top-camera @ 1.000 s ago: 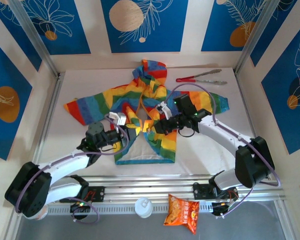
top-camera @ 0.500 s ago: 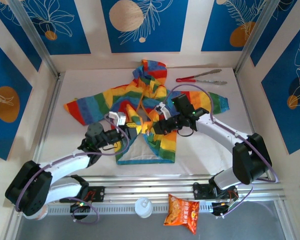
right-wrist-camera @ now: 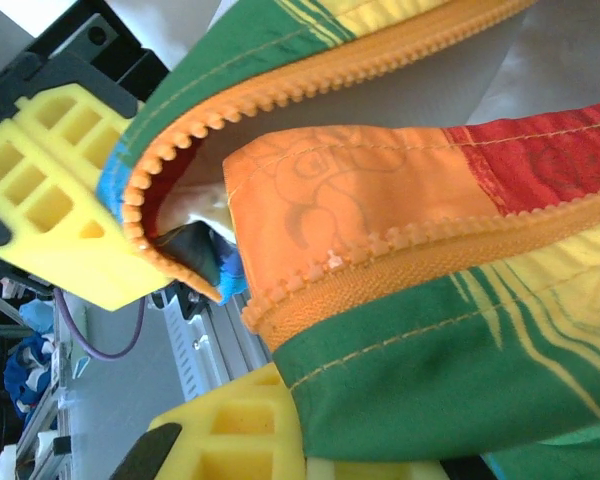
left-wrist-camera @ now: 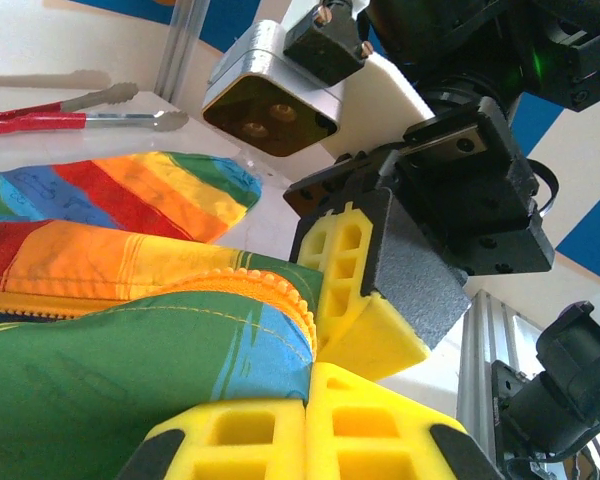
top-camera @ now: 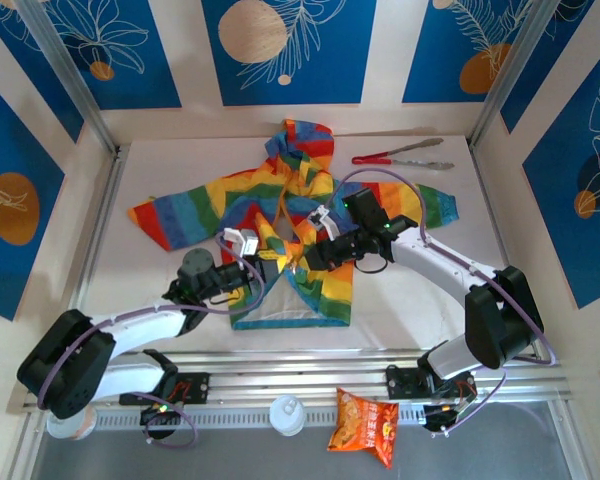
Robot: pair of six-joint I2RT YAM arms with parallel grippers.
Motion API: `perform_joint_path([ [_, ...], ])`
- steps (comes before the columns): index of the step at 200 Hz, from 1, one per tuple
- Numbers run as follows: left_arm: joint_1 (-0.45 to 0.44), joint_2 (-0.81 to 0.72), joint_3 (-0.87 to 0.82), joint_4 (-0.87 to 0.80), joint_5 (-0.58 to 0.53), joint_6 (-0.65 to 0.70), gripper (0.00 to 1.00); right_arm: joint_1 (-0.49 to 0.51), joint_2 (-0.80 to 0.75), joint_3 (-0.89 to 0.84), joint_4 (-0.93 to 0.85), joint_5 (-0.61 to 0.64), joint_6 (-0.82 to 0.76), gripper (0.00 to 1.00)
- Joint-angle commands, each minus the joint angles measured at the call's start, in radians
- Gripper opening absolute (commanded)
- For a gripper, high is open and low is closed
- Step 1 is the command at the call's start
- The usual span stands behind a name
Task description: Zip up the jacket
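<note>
Overhead, the jacket [top-camera: 292,190] lies flat in the middle of the white table [top-camera: 420,295], hood toward the far wall and sleeves flung out to either side, soft cloth in rainbow bands of red, orange, yellow, green and blue. Its front gapes open at the hem, showing a pale lining. Both arms meet right at that opening. The left gripper [top-camera: 270,264] has its blocky yellow honeycomb pads [left-wrist-camera: 230,440] pressed together, pinching the green edge of one front panel just beside the zipper [left-wrist-camera: 272,284]. The right gripper [top-camera: 302,252] is clamped tight too, nipping green fabric of the other panel. From the right wrist the chunky orange teeth curl in a hooked arc, two toothed rows running close together, with stitched orange tape and a creased orange fold between them. Red-handled metal tongs [top-camera: 398,155] lie near the far right corner, just beyond the jacket's right sleeve. A crinkly orange snack bag [top-camera: 365,425] sits near the arm bases.
</note>
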Motion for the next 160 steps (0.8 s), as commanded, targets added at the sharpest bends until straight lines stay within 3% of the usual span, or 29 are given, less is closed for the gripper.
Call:
perform_joint_path([
  [1,-0.008,0.015,-0.012,0.084,-0.004,0.021,0.0,0.01,-0.004,0.019,-0.026,-0.066,-0.04,0.0],
  [72,-0.008,0.06,-0.041,0.224,0.023,-0.028,0.0,0.01,-0.015,0.025,-0.038,-0.077,-0.063,0.0],
  [160,-0.008,0.061,-0.044,0.206,0.046,-0.034,0.0,0.003,-0.003,0.031,-0.03,-0.085,-0.07,0.0],
])
